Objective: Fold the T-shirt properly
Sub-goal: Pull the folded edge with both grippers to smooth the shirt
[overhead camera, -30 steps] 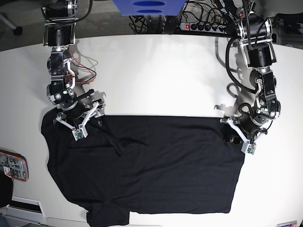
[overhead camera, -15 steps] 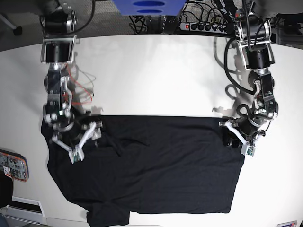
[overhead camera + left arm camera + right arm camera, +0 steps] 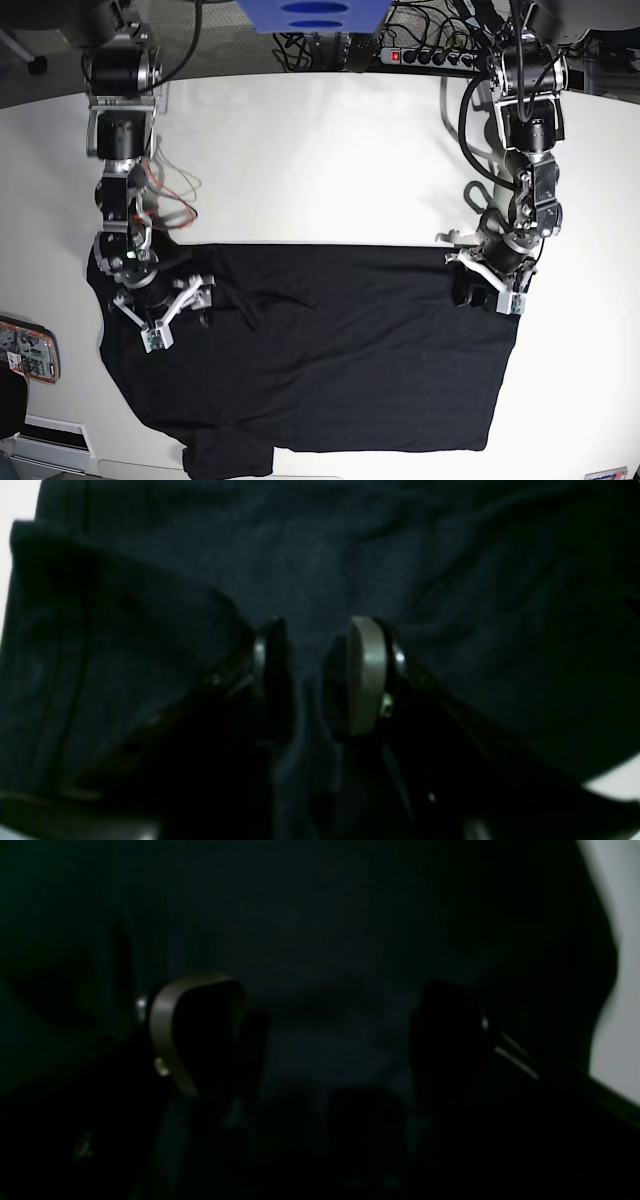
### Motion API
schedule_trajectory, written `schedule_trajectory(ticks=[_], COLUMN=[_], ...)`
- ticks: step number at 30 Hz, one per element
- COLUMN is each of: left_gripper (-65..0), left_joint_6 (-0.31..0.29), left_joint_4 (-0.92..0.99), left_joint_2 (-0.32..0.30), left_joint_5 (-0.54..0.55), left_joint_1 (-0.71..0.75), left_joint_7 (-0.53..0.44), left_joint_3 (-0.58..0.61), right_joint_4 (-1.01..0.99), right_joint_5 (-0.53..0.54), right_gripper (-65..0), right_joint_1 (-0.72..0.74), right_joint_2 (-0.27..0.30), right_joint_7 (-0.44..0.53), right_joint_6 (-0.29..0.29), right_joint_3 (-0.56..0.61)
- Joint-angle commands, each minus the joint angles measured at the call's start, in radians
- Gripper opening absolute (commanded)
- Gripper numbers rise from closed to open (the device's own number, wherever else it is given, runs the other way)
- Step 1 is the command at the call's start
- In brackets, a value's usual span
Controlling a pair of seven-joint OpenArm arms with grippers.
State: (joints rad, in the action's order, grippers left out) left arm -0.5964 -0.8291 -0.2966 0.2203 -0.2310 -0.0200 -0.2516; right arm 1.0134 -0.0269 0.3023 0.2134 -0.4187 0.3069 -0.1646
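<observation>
Left gripper (image 3: 312, 680): jaws nearly closed, a ridge of black cloth between them, not yet pinched; it is over the shirt's far edge at the right of the base view (image 3: 487, 288).
Right gripper (image 3: 325, 1040): jaws wide apart, just above the cloth with nothing clamped between them; it is over the shirt near the upper-left corner in the base view (image 3: 160, 308).
Shirt (image 3: 310, 350): spread flat on the white table (image 3: 320, 160), long axis running left to right across the base view, one sleeve hanging at the lower left, some wrinkles just beside the right gripper.
Key relation: both grippers are over the same far edge, one at each end of the long axis, so the cloth lies toward the near side from both tools. Each arm is nearest its own corner.
Judged step: the left corner is not yet gripped; the right corner looks not yet gripped either, so both grippers need to close before the edge can be lifted evenly and drawn over.
Containers: none in view.
Other: an object with red parts (image 3: 28, 350) lies at the left table edge, apart from the shirt.
</observation>
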Motion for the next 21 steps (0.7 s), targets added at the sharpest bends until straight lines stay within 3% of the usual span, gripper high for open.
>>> schedule_trajectory(ticks=[1,21], left_gripper=[-46.1,-46.1], left_joint_6=[-0.001,-0.001], left_joint_4=[-0.011,-0.074], left_joint_2=[-0.013,-0.042], left_joint_5=[-0.003,0.008], left_joint_1=[-0.001,0.12], left_joint_7=[0.013,0.013], left_joint_3=[-0.004,-0.01], right_joint_4=[-0.029,-0.043], right_joint_5=[-0.003,-0.005], right_gripper=[-8.5,-8.5], right_joint_1=[-0.002,-0.245], right_joint_2=[0.01,0.01], right_joint_7=[0.001,0.016], right_joint_6=[0.001,0.001], right_joint_3=[-0.002,0.004])
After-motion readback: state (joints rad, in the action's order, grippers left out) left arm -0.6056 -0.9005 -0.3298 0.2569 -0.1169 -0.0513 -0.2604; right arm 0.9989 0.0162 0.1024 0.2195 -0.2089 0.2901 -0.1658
